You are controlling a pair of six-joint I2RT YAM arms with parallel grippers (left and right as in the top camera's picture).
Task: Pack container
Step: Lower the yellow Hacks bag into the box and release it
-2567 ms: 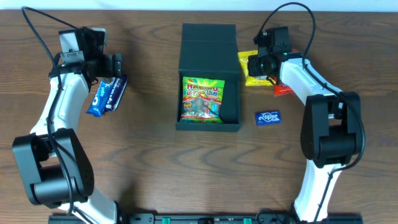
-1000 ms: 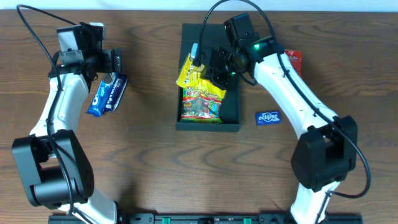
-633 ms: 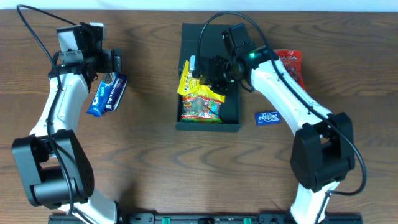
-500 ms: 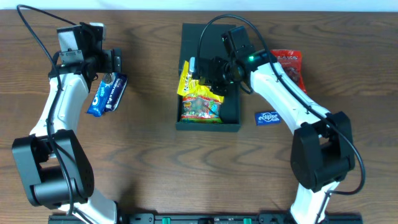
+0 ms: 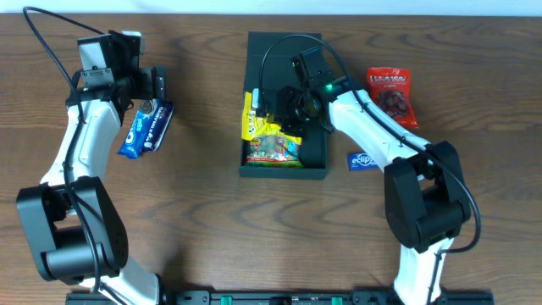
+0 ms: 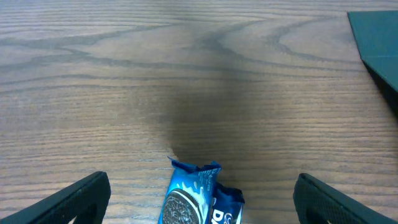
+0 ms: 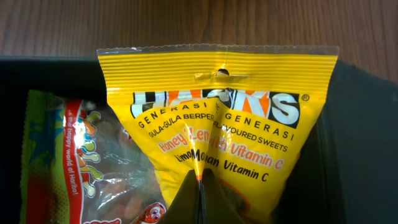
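Observation:
The container (image 5: 284, 173) is a dark teal box in the middle of the table, its lid flap folded back on the far side. A green gummy packet (image 5: 273, 148) lies inside it. My right gripper (image 5: 284, 106) is shut on a pinched fold of a yellow sweets packet (image 5: 254, 119), holding it over the box's left half. The right wrist view shows the yellow packet (image 7: 217, 118) hanging from the closed right gripper (image 7: 199, 186), beside the gummy packet (image 7: 68, 162). My left gripper (image 6: 202, 180) stands open above a blue Oreo packet (image 6: 196, 199).
A red snack packet (image 5: 391, 95) lies right of the box. A small blue Eclipse packet (image 5: 364, 159) sits partly under the right arm. The Oreo packet (image 5: 146, 129) lies on the wood at the left. The container's corner (image 6: 379, 43) shows at the left wrist view's right edge.
My right gripper has carried the yellow packet left and lower into the container. The red packet now lies fully uncovered. The left arm has not moved.

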